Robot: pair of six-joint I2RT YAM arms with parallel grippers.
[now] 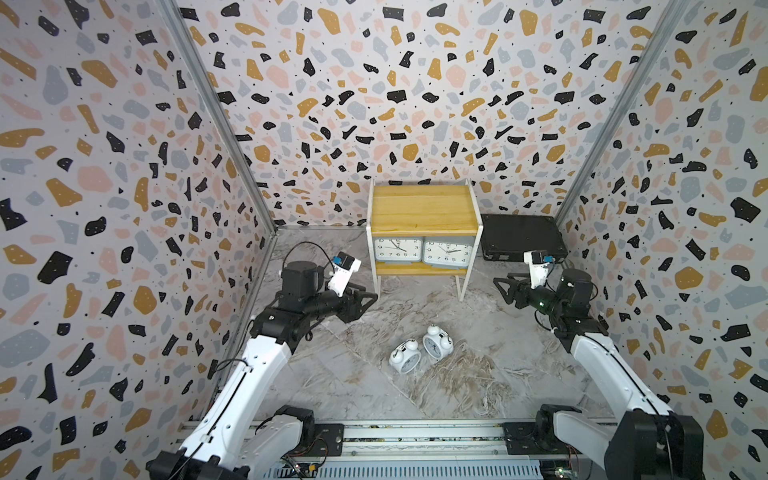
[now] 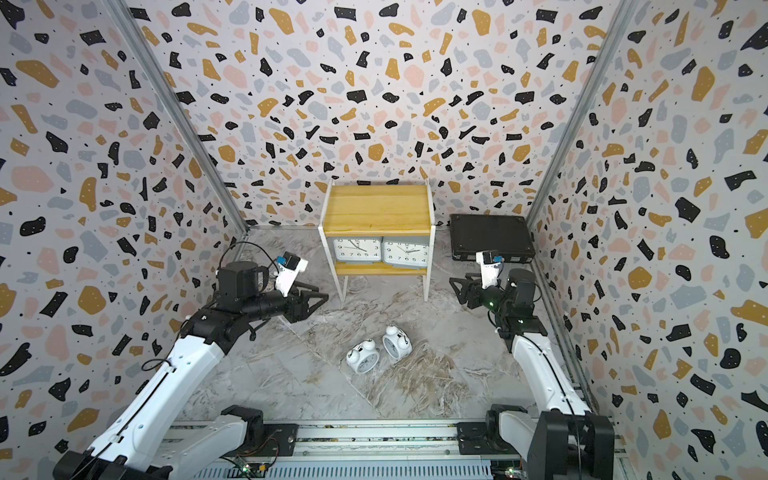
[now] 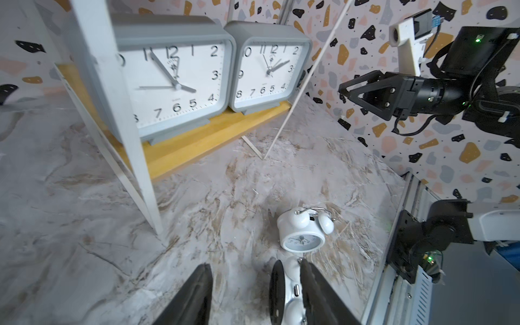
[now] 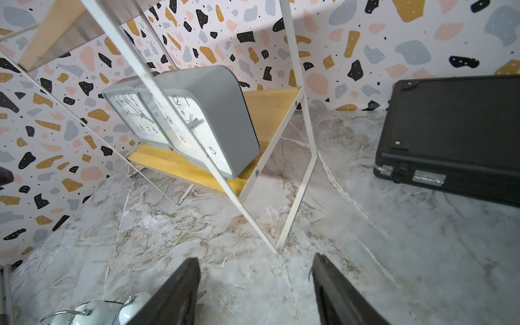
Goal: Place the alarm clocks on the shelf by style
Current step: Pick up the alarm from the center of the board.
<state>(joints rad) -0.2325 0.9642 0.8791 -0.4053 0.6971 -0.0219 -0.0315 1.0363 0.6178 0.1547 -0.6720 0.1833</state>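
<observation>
Twin-bell clocks [image 1: 405,356] lie tipped on the tabletop [image 1: 478,365], in front of the shelf [image 1: 424,208]; grey clocks [image 1: 398,249] fill its lower board. Left pincer [image 1: 365,301] and right pincer [image 4: 256,260] stand apart, empty. Expect light, smooth, roll-prone casings, so grip yours across the round body, not the thin handle.

Robot lab booth, terrazzo-print walls [image 1: 415,83], aluminium rail [image 1: 415,435]
</observation>
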